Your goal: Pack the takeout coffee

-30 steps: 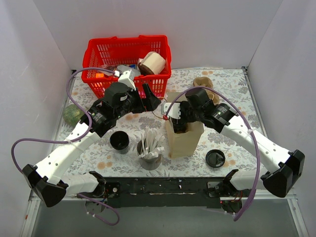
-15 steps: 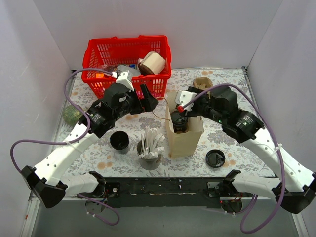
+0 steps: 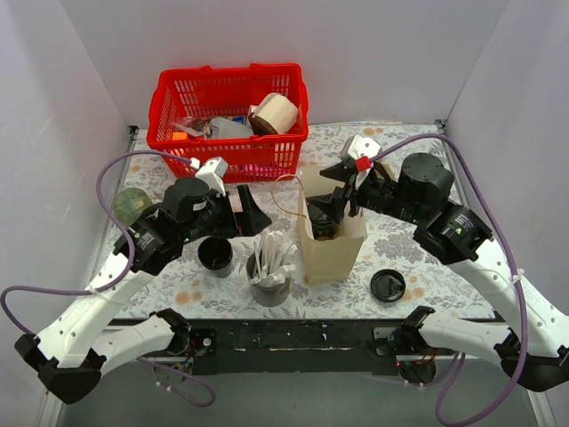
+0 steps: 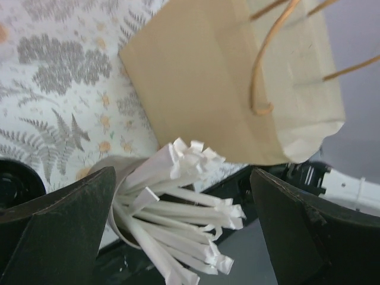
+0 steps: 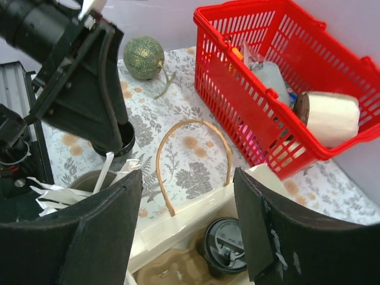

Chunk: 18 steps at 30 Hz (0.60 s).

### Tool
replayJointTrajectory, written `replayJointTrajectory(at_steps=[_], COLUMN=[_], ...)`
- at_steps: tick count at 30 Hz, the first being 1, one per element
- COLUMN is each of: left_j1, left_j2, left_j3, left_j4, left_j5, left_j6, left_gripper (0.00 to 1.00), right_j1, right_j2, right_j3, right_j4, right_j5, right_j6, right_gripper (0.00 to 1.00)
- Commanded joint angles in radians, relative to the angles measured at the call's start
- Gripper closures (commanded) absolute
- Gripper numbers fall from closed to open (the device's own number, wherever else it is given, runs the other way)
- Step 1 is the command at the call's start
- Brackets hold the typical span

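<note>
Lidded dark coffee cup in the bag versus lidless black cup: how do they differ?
The lidded dark coffee cup has a black lid; the lidless black cup is open-mouthed. The lidded cup sits inside the tan paper bag; the lidless cup stands on the floral table. Both are dark and upright.

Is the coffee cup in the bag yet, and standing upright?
In the bag, upright: the coffee cup sits lid-up inside the open paper bag, with the right gripper open above it.
</note>
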Motion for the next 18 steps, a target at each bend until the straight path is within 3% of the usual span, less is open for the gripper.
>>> replayJointTrajectory(at_steps=[1, 8, 13, 18], left_j1=[0.004, 0.004, 0.004, 0.004], left_j2=[0.019, -0.006, 0.031, 0.029], left_j3=[-0.080, -0.130, -0.135, -0.127], left_j4=[-0.078, -0.055, -0.063, -0.080], left_j5=[0.125, 0.125, 0.130, 0.153], left_j6=[-0.006, 0.002, 0.020, 0.060], left_gripper=[0.02, 0.04, 0.33, 0.38], right_j1=[0.003, 0.003, 0.003, 0.003], right_j2=[-0.085, -0.190, -0.224, -0.244], right_j3=[-0.098, -0.205, -0.227, -0.235], right_j4=[0.126, 0.178, 0.166, 0.146], right_j5=[0.118, 0.230, 0.265, 0.315], right_j6=[0.135, 0.130, 0.112, 0.101], right_gripper=[0.29, 0.28, 0.28, 0.28])
